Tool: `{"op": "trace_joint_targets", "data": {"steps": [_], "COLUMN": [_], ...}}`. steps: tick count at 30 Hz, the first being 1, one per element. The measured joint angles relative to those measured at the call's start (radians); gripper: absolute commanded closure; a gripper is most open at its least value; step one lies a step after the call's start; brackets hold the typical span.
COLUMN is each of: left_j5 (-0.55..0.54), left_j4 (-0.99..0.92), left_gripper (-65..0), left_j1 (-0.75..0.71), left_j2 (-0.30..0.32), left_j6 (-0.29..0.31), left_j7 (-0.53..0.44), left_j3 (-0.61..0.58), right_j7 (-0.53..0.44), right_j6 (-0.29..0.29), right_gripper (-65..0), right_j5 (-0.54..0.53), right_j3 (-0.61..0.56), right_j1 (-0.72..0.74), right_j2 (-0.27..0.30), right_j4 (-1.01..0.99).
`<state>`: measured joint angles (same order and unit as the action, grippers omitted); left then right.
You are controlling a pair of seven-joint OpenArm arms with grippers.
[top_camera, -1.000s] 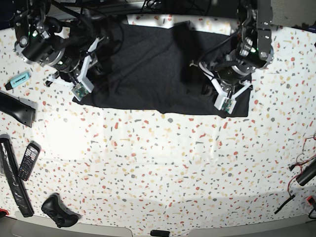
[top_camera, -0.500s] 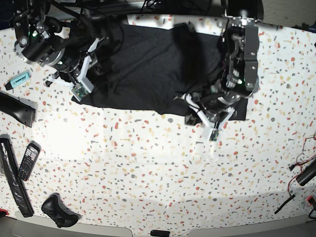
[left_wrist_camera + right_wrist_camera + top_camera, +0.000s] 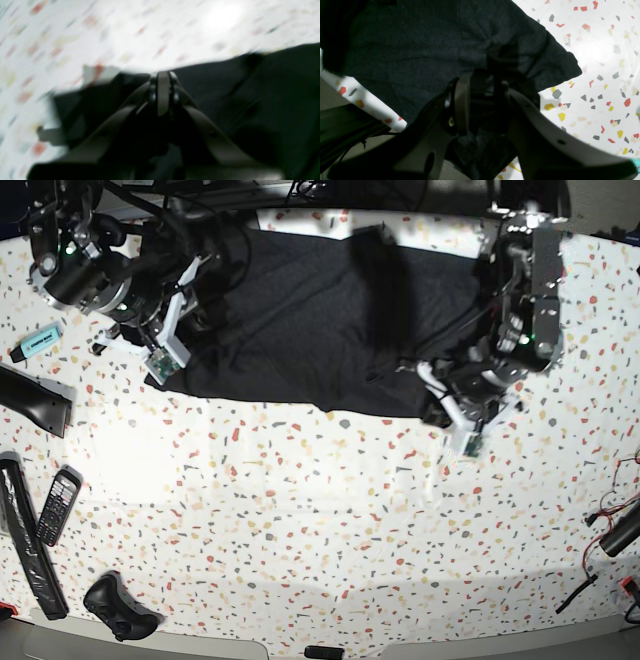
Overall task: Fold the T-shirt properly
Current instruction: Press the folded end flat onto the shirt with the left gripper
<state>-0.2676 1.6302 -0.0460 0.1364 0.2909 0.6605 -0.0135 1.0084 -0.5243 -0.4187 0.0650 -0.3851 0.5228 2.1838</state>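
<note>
Black cotton T-shirt (image 3: 310, 320) spread flat on far half of white speckled terrazzo surface (image 3: 320, 520), plain side up. Left gripper (image 3: 163, 75) above shirt's near edge, fingers together, holding nothing; wrist view blurred. Right gripper (image 3: 482, 82) above opposite near corner, fingers (image 3: 462, 100) part-way apart w/ nothing between them. Black phone (image 3: 57, 505) lies well apart, near surface edge.

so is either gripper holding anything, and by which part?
Left gripper is shut on nothing, above the T-shirt's near edge. Right gripper is empty, above the opposite corner.
</note>
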Motion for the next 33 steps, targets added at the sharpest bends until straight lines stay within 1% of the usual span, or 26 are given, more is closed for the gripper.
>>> {"op": "trace_joint_targets", "data": {"steps": [3, 7, 8, 11, 14, 16, 19, 24, 25, 27, 30, 33], "left_j5": [-0.001, 0.019, 0.022, 0.021, 0.021, 0.026, 0.101, 0.111, 0.106, 0.068, 0.069, 0.068], "left_j4": [0.042, 0.045, 0.045, 0.045, 0.045, 0.045, 0.045, 0.045, 0.045, 0.045, 0.045, 0.045], "left_gripper": [0.0, 0.0, 0.0, 0.0, 0.0, 0.0, 0.0, 0.0, 0.0, 0.0, 0.0, 0.0], "left_j1": [-0.065, -0.146, -0.168, -0.185, -0.174, -0.176, -0.175, -0.157, -0.152, -0.140, -0.127, -0.109], "left_j2": [0.054, 0.055, 0.049, 0.023, -0.024, -0.059, -0.096, -0.091, -0.091, -0.092, -0.101, -0.105], "left_j6": [-0.008, -0.007, -0.007, 0.003, 0.034, 0.037, 0.037, 0.035, 0.036, 0.037, 0.036, 0.034], "left_j7": [-0.005, -0.015, -0.033, -0.035, -0.042, -0.051, -0.064, -0.071, -0.088, -0.090, -0.093, -0.116], "left_j3": [0.001, -0.002, -0.002, -0.002, -0.002, -0.002, -0.003, 0.000, -0.001, -0.003, -0.022, -0.073], "right_j7": [0.000, 0.003, 0.003, 0.003, 0.003, 0.003, 0.003, 0.003, 0.003, 0.003, 0.003, 0.003], "right_j6": [0.000, 0.000, 0.000, 0.000, 0.000, 0.000, 0.000, 0.000, 0.000, 0.000, 0.000, 0.000], "right_gripper": [-16.4, -16.4, -16.4, -16.4, -16.4, -16.4, -16.4, -16.4, -16.4, -16.4, -16.4, -16.4], "right_j5": [0.000, 0.000, 0.000, 0.000, 0.000, 0.000, 0.000, 0.000, 0.000, -0.001, 0.000, 0.000], "right_j3": [0.000, 0.000, 0.000, 0.000, 0.000, 0.000, 0.000, 0.000, 0.000, 0.000, 0.000, 0.000], "right_j1": [0.000, 0.000, 0.000, 0.000, 0.000, 0.000, 0.000, 0.000, 0.000, 0.000, 0.000, 0.000], "right_j2": [0.000, 0.000, 0.000, 0.000, 0.000, 0.000, 0.000, 0.000, 0.000, 0.000, 0.000, 0.000], "right_j4": [0.000, 0.000, 0.000, 0.000, 0.000, 0.000, 0.000, 0.000, 0.000, 0.000, 0.000, 0.000]}}
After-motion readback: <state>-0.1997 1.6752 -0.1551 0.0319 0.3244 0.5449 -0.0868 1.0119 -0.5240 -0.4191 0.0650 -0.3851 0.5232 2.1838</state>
